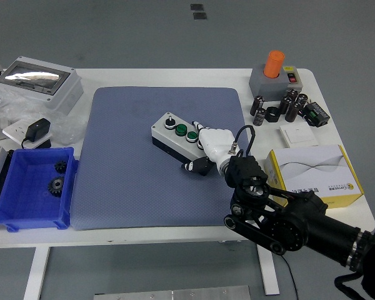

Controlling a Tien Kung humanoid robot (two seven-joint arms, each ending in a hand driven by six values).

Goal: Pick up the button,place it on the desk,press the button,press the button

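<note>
Grey-blue padding covers the middle of the white table [175, 234], and on this mat [131, 169] lies the button box [176, 138], a pale housing with a black underside, set at a slant with its long side running from upper left to lower right. Its top face carries a small toggle-like knob at the far end and two green push buttons [185, 132] next to it.

The right hand [214, 150], white-fingered on a black arm, rests over the near right end of the box. One finger reaches over the box's far long edge and dark-tipped fingers curl beside the box's lower corner; the hand looks clamped around the box rather than draped on it and pressing, though the contact under the palm is hidden. The left hand is out of view.

The box appears to be in the right hand's grasp, so the picking-up step seems to be in hand. The main risk in the later pressing is that a slanted push slides the box across the soft mat instead of sinking the button, if nothing braces it. The fingertip could also land between the two buttons, or the palm could tip the box's near end.

A blue bin [31, 187] with gears sits well apart at the left.
</note>
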